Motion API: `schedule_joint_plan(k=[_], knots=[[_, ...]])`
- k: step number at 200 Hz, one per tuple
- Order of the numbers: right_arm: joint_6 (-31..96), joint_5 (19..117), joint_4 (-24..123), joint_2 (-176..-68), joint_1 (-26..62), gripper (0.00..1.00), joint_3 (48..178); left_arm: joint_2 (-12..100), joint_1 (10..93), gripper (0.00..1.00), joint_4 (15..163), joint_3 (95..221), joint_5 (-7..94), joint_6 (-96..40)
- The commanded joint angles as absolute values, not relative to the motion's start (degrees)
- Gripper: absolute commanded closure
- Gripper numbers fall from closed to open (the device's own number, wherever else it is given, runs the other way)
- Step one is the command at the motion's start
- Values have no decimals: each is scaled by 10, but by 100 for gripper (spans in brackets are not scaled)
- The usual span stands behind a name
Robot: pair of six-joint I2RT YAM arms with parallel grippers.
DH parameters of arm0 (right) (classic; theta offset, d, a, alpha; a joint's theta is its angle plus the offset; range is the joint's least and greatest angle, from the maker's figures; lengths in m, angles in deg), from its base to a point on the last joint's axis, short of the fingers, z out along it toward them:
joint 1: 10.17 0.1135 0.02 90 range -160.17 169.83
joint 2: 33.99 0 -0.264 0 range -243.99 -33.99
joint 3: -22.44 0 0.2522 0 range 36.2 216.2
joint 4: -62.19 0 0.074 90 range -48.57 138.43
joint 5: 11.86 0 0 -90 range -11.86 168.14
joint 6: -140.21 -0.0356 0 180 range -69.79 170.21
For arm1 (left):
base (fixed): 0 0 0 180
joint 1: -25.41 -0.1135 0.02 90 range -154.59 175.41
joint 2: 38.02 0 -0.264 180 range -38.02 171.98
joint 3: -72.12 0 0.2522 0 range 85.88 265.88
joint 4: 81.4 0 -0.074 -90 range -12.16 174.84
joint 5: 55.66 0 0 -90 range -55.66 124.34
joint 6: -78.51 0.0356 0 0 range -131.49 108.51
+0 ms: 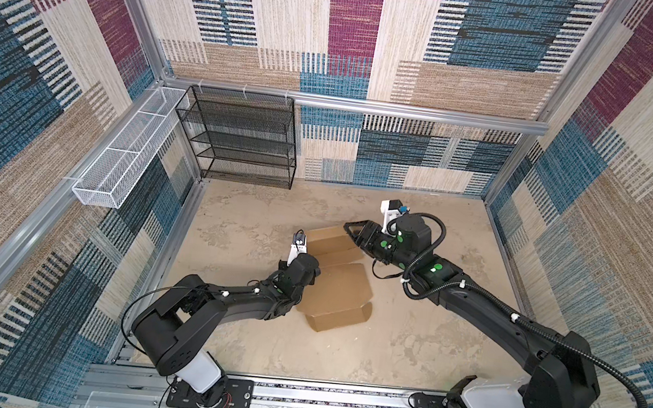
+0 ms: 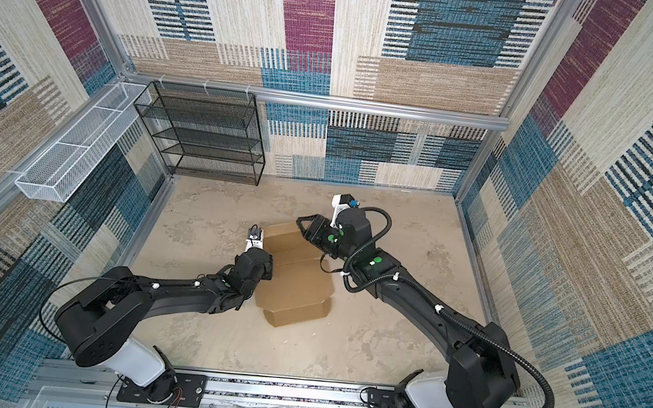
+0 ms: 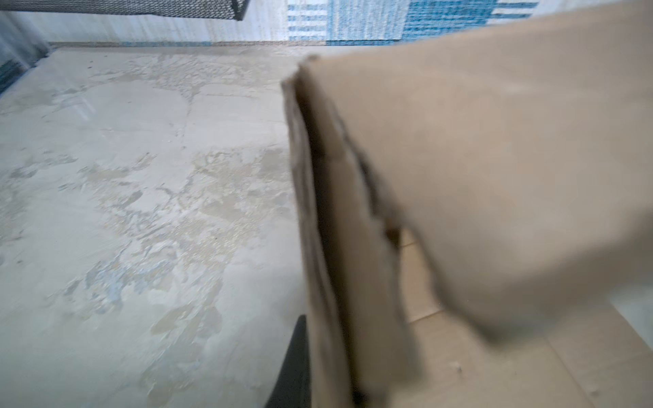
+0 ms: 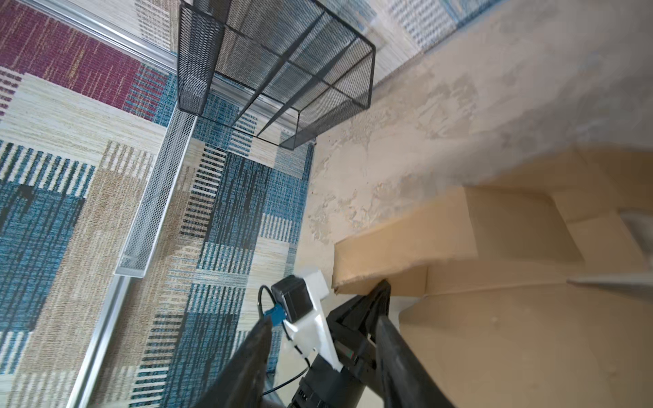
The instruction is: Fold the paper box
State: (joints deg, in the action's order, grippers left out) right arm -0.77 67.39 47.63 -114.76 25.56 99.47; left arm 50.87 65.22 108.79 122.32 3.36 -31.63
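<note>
Both mid-frame: left gripper (image 4: 383,291) clamped on the paper box (image 1: 341,294) wall; right gripper (image 1: 353,233) apart at its upper flap.

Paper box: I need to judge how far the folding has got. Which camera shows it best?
Both top views: the paper box shows nearly whole, flaps partly raised. The left wrist view gives only blurred cardboard close up; the right wrist view, one end and its inside.
</note>
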Motion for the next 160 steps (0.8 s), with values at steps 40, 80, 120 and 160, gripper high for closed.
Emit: schedule_joint_plan(k=[40, 80, 120, 160], knots=[[148, 647, 430, -1272, 244, 89, 1117, 498, 634, 100, 1150, 1208, 147, -227], [174, 679, 433, -1299, 277, 94, 1134, 509, 633, 100, 1148, 1213, 140, -232], [151, 673, 464, -1315, 289, 95, 1103, 510, 633, 100, 1138, 1215, 131, -245], [140, 679, 483, -1325, 294, 95, 1078, 509, 634, 100, 1140, 1215, 128, -253]])
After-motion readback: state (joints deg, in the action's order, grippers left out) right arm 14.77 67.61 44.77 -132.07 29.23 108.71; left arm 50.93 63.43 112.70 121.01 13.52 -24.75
